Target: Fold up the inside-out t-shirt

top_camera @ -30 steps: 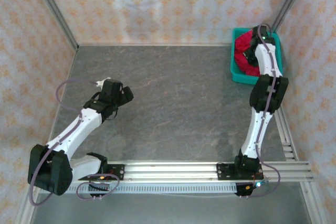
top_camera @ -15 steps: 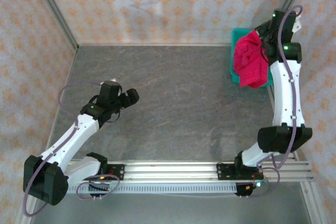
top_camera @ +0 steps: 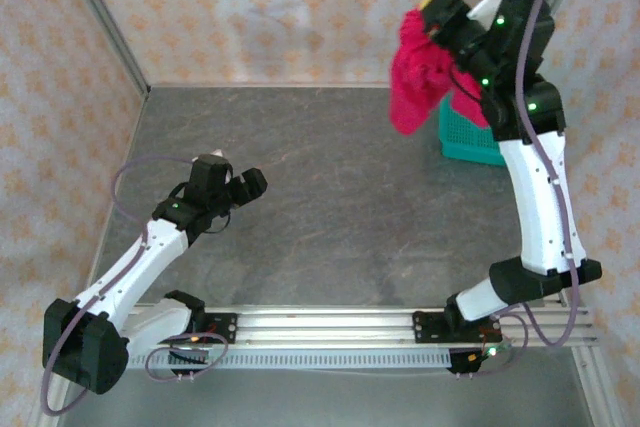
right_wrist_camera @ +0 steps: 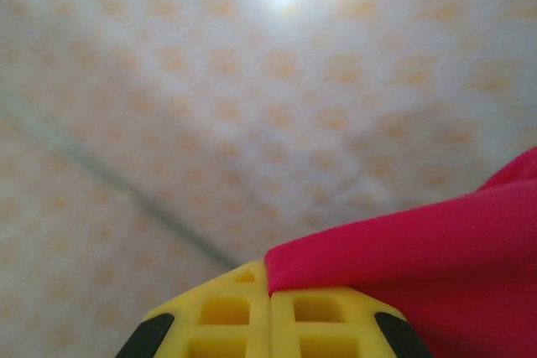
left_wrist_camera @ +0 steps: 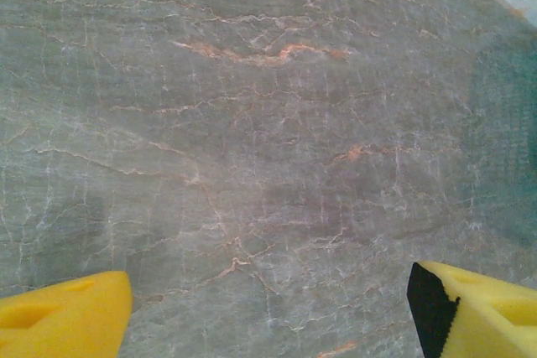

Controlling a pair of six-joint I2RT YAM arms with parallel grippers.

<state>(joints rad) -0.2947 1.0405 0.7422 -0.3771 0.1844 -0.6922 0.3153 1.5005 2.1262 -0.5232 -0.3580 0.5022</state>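
The right gripper (top_camera: 433,7) is clenched on a bunch of the shirt (top_camera: 413,75) and holds it aloft at about 1 o'clock over the table (top_camera: 340,177). In the right wrist view its yellow fingers (right_wrist_camera: 226,312) meet flush, with a red fold pinched at the seam between them. The shirt hangs from that single pinch as a crumpled bundle. Its lower end seems clear of the table and lies just to the 9 o'clock side of the basket (top_camera: 468,135), which sits at 2 o'clock. The left gripper (top_camera: 243,185) hovers at 9 o'clock, well apart from the cloth, with its jaws spread wide and only bare table between them.

The shirt looks light and wholly limp. It will drape, twist and bunch under its own weight, and it can be gripped firmly without harm. The cloth should not slip much against the soft pads, though a thin single layer could slide out under a pull.

One mid-cloth pinch gives no control of its shape, and I cannot tell which part is held. To spread it flat, better holds would be two separated points along a seam, such as both shoulders or both hem corners. The doubled cloth there gives firmer purchase.
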